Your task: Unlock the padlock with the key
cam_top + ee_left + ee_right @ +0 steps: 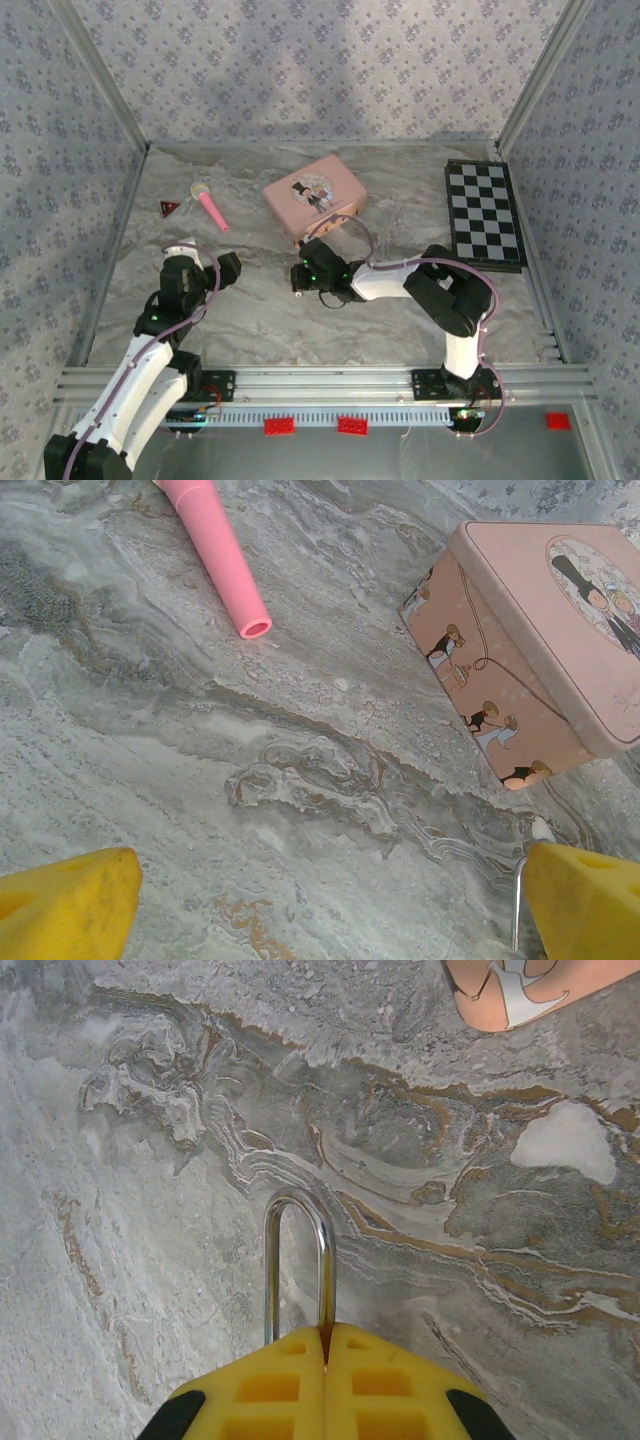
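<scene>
Two yellow fingers of the right pincer (325, 1345) are pressed together, and they do not hold the padlock (270, 1280). Its bright shackle loop sticks straight out ahead of the fingertips, over the worktop (480, 1260), while its body is hidden under the fingers.

We judge the lock small, light and wholly rigid, so it will not give under pressure. The polished shackle is round and slippery, a poor place to squeeze, and it must be free to spring open. The flat sides of the body look to us the better hold, with the keyhole end left bare. From here we cannot tell which way that end faces.

Beyond the shackle, ahead and to the right, a corner of the pink tin (505, 990) sits near but apart. Farther out, to the left of this pincer and apart from it, the left pincer (330, 910) hangs over the worktop with its fingers (75, 905) spread wide, holding nothing that we can make out. A thin metal piece (517, 900) shows beside one of those fingers, and we cannot tell whether that is the key. Past it lies a pink tube (225, 560).
</scene>
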Robot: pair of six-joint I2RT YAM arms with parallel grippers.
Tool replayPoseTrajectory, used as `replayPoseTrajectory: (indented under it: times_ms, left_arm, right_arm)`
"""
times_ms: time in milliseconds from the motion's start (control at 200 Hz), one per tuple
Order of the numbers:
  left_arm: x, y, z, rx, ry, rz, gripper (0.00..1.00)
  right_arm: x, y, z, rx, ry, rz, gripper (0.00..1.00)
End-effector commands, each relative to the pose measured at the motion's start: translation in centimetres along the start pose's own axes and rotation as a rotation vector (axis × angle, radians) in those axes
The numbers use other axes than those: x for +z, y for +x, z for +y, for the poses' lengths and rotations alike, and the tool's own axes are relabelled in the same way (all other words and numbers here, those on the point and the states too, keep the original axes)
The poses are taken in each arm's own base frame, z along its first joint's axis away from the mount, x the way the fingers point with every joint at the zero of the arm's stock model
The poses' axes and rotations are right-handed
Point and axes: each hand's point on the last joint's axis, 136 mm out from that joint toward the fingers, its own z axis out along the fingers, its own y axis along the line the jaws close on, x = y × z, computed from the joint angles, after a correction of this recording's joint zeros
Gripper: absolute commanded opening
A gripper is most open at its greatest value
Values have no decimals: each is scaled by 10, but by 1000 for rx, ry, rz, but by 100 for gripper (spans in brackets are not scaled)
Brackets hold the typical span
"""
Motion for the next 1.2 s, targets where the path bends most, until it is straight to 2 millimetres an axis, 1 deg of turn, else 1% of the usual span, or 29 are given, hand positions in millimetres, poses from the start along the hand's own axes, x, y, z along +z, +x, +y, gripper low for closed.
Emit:
replayPoseTrajectory:
  times_ms: [0, 90, 185, 245, 375, 470, 545, 630, 700, 750, 790, 820, 875, 939, 984, 1074, 1109, 1129, 1134, 1174, 1199]
  left_arm:
    - [-2, -6, -2, 3, 9, -21, 98]
    - [-2, -6, -2, -5, 10, -19, 98]
    - [-2, -6, -3, -3, 14, -17, 98]
    - [-3, -7, -4, 3, 14, -17, 98]
    - [-3, -9, -5, 13, 15, -14, 98]
    - [-4, -14, -7, 21, 15, -23, 98]
    - [-7, -26, -8, 22, 1, -51, 99]
    - [-13, -54, -14, -8, -19, -116, 100]
    - [-12, -76, -26, 0, 1, -161, 100]
    - [-10, -89, -31, 10, -3, -181, 100]
    - [-8, -96, -33, 16, -10, -194, 100]
    - [-8, -101, -35, 17, -11, -208, 100]
    - [-9, -107, -40, 23, 7, -243, 100]
    - [-10, -111, -44, 37, 20, -275, 100]
    - [-9, -113, -44, 53, 12, -286, 100]
    - [-4, -114, -35, 68, -57, -285, 100]
    - [-4, -113, -32, 64, -72, -292, 100]
    - [-3, -112, -31, 61, -70, -303, 100]
    - [-3, -112, -31, 61, -68, -305, 100]
    - [-2, -107, -29, 57, -52, -326, 100]
    - [-2, -104, -26, 51, -51, -343, 100]
  right_arm:
    - [2, 5, -7, -23, 46, 23, 0]
    - [2, 5, -6, -21, 45, 25, 3]
    - [1, 4, -5, -24, 42, 25, 14]
    - [-2, 2, -1, -33, 19, 12, 19]
    - [-13, -4, -2, -61, 29, -3, 25]
    - [-26, -12, -2, -118, 60, -17, 28]
    - [-43, -24, 1, -191, 74, -41, 29]
    - [-68, -43, 8, -304, 80, -86, 30]
    - [-88, -56, 18, -440, 64, -120, 31]
    - [-101, -63, 20, -547, 71, -132, 32]
    - [-112, -65, 25, -633, 48, -125, 31]
    - [-120, -65, 25, -731, 38, -108, 31]
    - [-135, -71, 12, -855, 79, -100, 32]
    - [-152, -84, -11, -889, 151, -102, 35]
    - [-164, -98, -30, -875, 210, -122, 35]
    - [-193, -128, -69, -804, 340, -212, 39]
    - [-205, -140, -87, -762, 417, -270, 47]
    - [-214, -148, -98, -733, 467, -312, 55]
    - [-214, -148, -98, -733, 467, -312, 55]
    - [-232, -158, -126, -654, 569, -400, 70]
    - [-242, -162, -142, -606, 609, -451, 77]
